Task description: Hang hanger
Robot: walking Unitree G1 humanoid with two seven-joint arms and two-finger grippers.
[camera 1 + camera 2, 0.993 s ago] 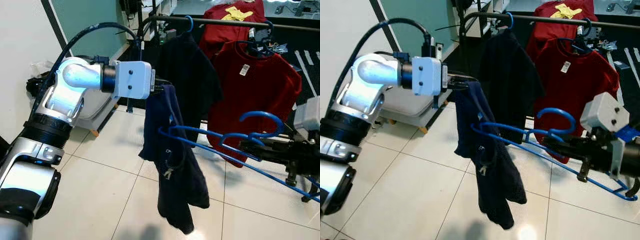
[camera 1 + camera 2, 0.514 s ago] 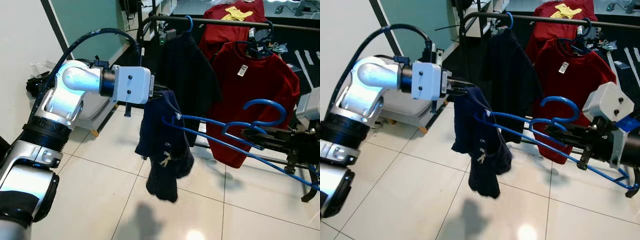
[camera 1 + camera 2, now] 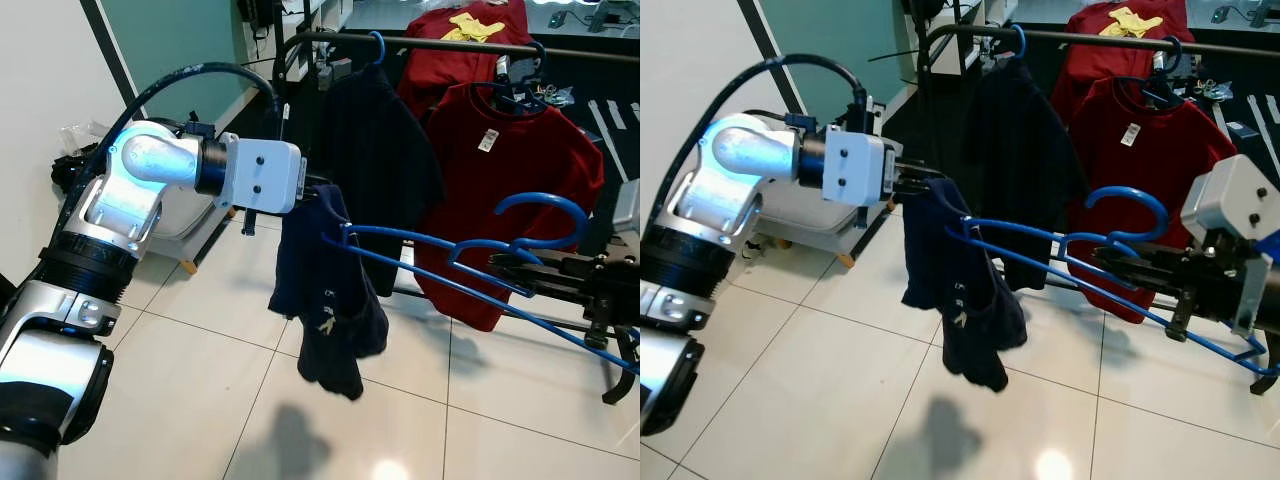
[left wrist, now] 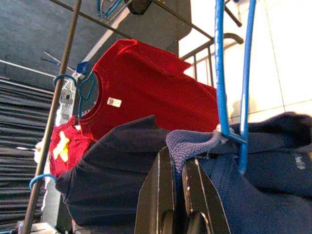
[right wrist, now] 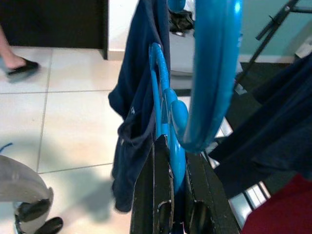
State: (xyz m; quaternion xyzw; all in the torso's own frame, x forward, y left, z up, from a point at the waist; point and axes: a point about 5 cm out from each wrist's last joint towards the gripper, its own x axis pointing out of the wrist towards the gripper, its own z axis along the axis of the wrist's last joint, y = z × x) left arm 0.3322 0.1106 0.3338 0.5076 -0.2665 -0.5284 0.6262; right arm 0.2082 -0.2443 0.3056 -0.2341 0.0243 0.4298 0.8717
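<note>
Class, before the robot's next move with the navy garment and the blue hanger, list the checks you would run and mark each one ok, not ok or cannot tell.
1. Right gripper shut on the blue hanger by its neck: ok.
2. Left gripper pinching the navy garment fabric: ok.
3. Garment seated on both hanger shoulders: not ok; it bunches at the hanger's far tip, with the rest of the frame bare.
4. Hanger hook free to catch the rail: ok, nothing is caught in it.
5. Free spot on the clothes rail between the black shirt and the red shirt: cannot tell.
6. Person's feet near the work area: not ok, keep watch.
</note>
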